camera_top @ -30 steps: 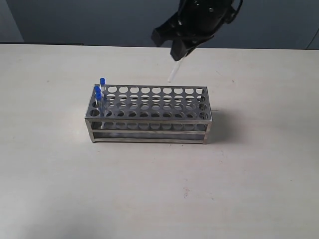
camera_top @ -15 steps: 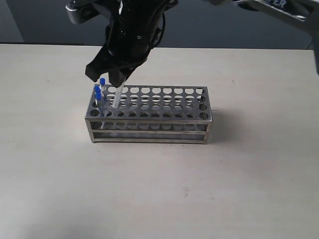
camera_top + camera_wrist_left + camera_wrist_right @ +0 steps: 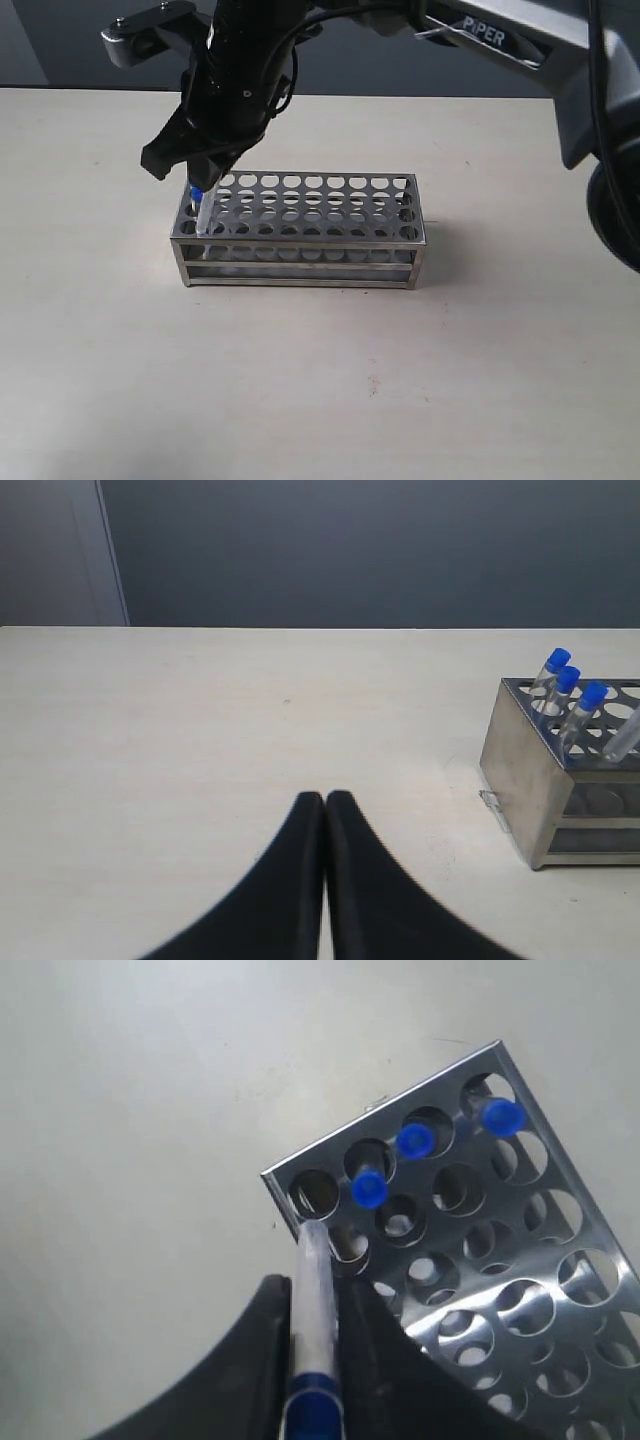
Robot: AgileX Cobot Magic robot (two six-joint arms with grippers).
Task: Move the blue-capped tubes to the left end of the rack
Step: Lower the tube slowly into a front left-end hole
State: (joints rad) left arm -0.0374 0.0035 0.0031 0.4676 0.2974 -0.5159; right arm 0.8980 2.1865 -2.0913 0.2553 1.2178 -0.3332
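Three views, one rack (image 3: 300,243): elevated front, low side, close overhead

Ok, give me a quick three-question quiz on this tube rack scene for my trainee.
1. Multiple choice: how many blue-capped tubes stand seated in the rack? A) two B) three C) four
2. True or false: the left gripper holds a tube.
3. Fill in: the right gripper holds the last tube with its lower tip nearest the rack's ____ hole (corner or middle).

Key: 1 B; 2 false, it is shut and empty; 3 corner.
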